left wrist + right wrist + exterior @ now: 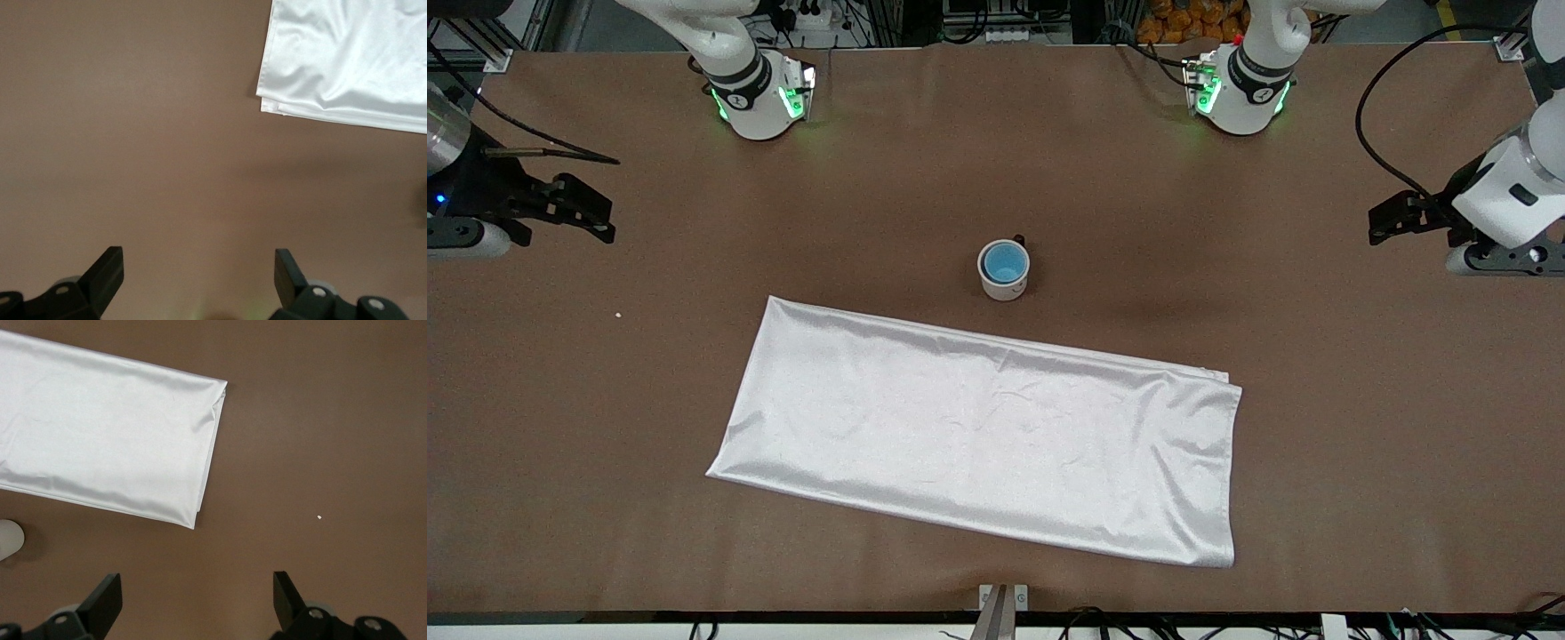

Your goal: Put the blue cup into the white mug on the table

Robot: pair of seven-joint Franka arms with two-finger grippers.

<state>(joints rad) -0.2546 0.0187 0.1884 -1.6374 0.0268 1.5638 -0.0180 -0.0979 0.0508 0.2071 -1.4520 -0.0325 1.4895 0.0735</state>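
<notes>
Table: blue cup well apart from end effectors.

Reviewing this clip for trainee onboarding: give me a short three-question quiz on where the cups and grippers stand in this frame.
1. True or false: the blue cup sits inside the white mug.
2. Multiple choice: the white cloth lies A) under the mug, B) nearer the front camera than the mug, apart from it, C) draped over the mug.
3. Fill in: both the left gripper and the right gripper are ____ and hold nothing, each over its own end of the table.

Key: 1 true; 2 B; 3 open.
</notes>
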